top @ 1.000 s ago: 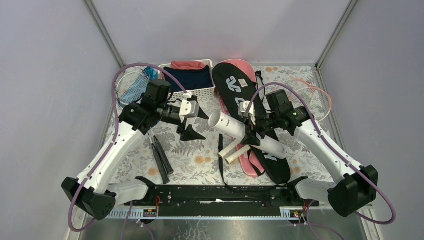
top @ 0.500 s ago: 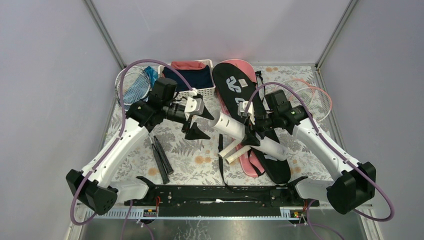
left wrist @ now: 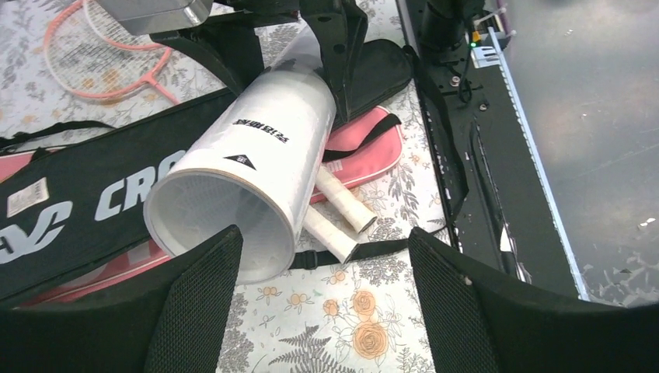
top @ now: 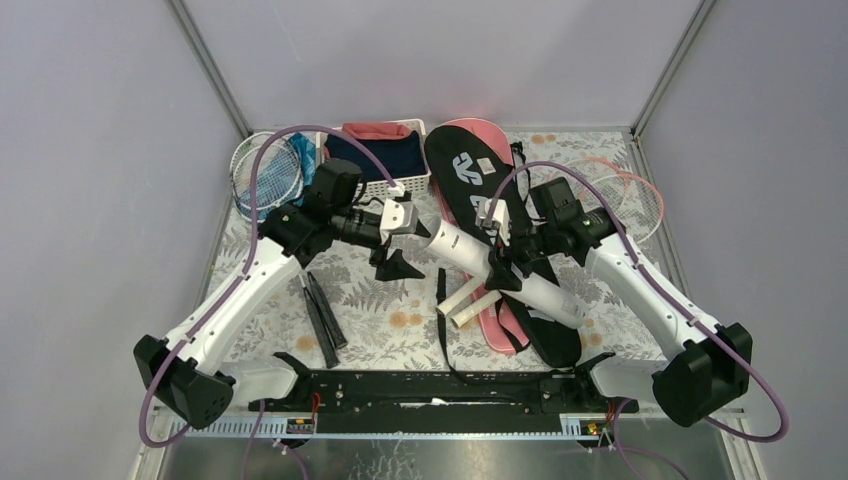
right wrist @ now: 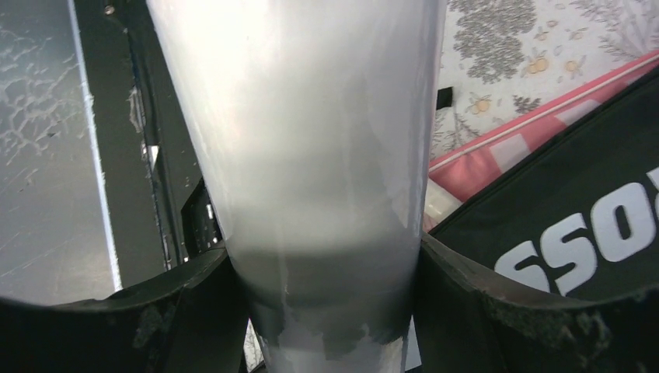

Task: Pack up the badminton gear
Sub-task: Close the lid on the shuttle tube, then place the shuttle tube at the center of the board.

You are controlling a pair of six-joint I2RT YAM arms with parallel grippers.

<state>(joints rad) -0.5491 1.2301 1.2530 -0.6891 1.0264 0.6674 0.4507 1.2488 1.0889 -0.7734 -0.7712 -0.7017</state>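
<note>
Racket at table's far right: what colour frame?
The thin salmon-pink racket shows clearest in the left wrist view.

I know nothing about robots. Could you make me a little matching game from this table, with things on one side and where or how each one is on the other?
Things:
1 shuttlecock tube
2 white basket
3 black bag
4 left hand

States:
A open, at the tube's end
B gripped by the right hand
C holding navy and red clothes
D lying on the pink bag

Pairs: 1-B, 2-C, 3-D, 4-A
</note>
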